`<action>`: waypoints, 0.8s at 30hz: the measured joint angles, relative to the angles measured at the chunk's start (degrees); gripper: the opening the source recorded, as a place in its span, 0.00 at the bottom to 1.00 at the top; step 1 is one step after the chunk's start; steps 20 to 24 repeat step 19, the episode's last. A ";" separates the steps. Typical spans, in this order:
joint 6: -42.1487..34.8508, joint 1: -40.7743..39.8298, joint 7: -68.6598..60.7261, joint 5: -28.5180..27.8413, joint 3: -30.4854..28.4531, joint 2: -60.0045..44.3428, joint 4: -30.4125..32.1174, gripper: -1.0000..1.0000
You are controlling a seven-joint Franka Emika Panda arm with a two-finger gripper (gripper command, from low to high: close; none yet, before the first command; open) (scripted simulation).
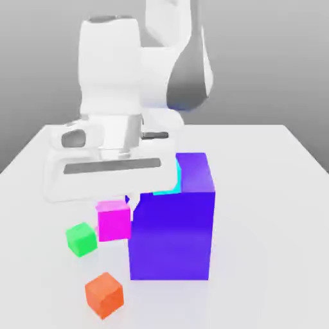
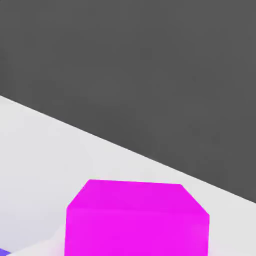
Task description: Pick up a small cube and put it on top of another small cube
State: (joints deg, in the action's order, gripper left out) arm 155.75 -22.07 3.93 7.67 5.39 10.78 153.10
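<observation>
- The broad pale bench [image 1: 270,225] carries the scene; the magenta cube appears to be held above it.
- The big blue-violet block [image 1: 172,241] stands upright at the exterior view's right of the held cube. Whether it is touched by the cube or the hand cannot be told. Enough height should be gained before any sideways travel, so that the block's edge is not clipped.
- The white hand [image 1: 115,207] is closed on the magenta cube. The step in hand is judged to be the carry towards another small cube; the grip should be kept firm and the cube level, then centred over the chosen one, its faces squared, lowered slowly, and released only once full contact has been made.
- The small plain magenta cube [image 1: 114,221] is held directly below the hand's body, between its fingers, with its lower part projecting beneath them.
- The small cyan cube [image 1: 168,184], partly hidden by the hand, seems to rest on the block's top; if it is the target, a gentle approach is called for, as it could easily be nudged off.
- The small orange-red cube [image 1: 104,295] and the small green cube [image 1: 81,240] lie apart on the bench. Which cube is meant as the base cannot be told.
</observation>
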 joint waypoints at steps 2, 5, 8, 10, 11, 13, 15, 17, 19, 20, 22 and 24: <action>-0.42 -2.62 -0.13 -0.80 -2.25 1.04 2.79 0.00; -1.09 -6.98 2.43 -3.54 -3.95 1.85 7.66 0.00; -1.60 -11.43 5.70 -6.68 -5.12 2.22 12.52 0.00; 0.80 -12.45 6.57 -7.55 -5.47 -0.36 13.53 0.00; 2.51 -12.64 6.76 -7.75 -5.52 -2.17 13.63 0.00; 6.25 -12.74 6.94 -7.94 -5.60 -6.10 13.58 0.00; 10.12 -12.60 7.00 -8.01 -5.78 -10.19 13.42 0.00; 11.91 -12.66 6.88 -7.84 -5.65 -12.06 13.34 1.00; 11.91 -12.65 6.88 -7.84 -5.65 -12.06 13.34 1.00; 11.91 -12.65 6.88 -7.84 -5.65 -12.06 13.34 1.00; 11.91 -12.65 6.88 -7.84 -5.65 -12.06 13.34 1.00; 11.91 -12.65 6.88 -7.84 -5.65 -12.06 13.34 1.00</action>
